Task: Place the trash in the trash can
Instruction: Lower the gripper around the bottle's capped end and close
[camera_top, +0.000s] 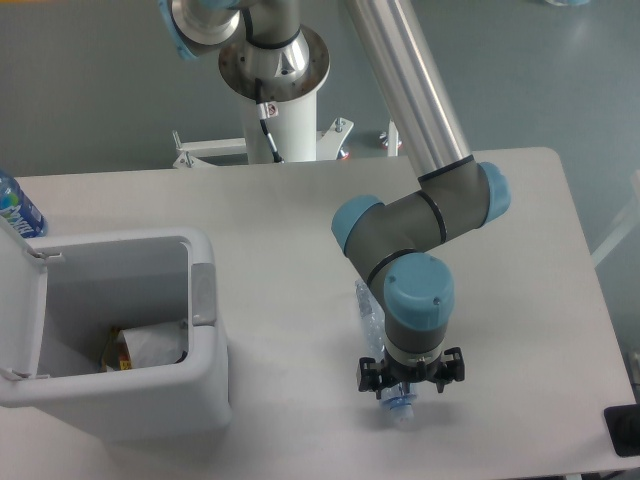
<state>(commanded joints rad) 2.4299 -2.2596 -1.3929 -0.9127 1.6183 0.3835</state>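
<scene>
A crushed clear plastic bottle (368, 308) lies on the white table, its blue cap (400, 409) pointing at the front edge. My gripper (409, 386) points straight down over the bottle's cap end. Its black finger links are spread to either side of the bottle, so it stands open, while the wrist hides the fingertips. At the left, the white trash can (208, 340) has its lid (20, 300) swung open. Inside it lies a small packet with white card (148, 346).
An uncrushed bottle with a blue label (14, 206) stands at the table's far left edge behind the bin. The robot's white base column (278, 90) rises at the back. A dark object (626, 430) pokes in at the front right corner.
</scene>
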